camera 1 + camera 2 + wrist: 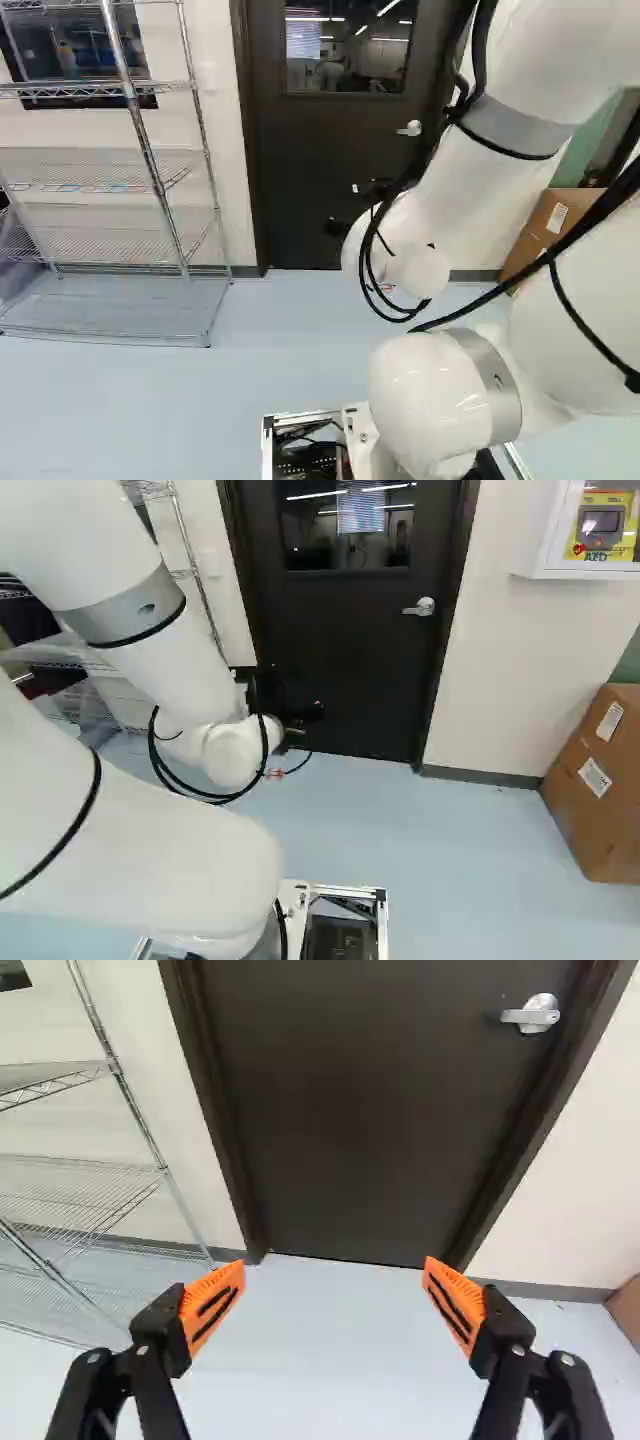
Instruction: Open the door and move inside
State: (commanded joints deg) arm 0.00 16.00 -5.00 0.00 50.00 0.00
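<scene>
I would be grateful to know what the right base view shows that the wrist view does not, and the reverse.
Only the right base view: the arm's white links, the door's window and the defibrillator cabinet.
Only the wrist view: the orange-padded fingers, standing open.
Both: the closed door, its lever handle, the wire shelving and the cardboard box.

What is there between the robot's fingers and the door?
In the wrist view, only pale floor shows between the open fingers and the door.
</scene>
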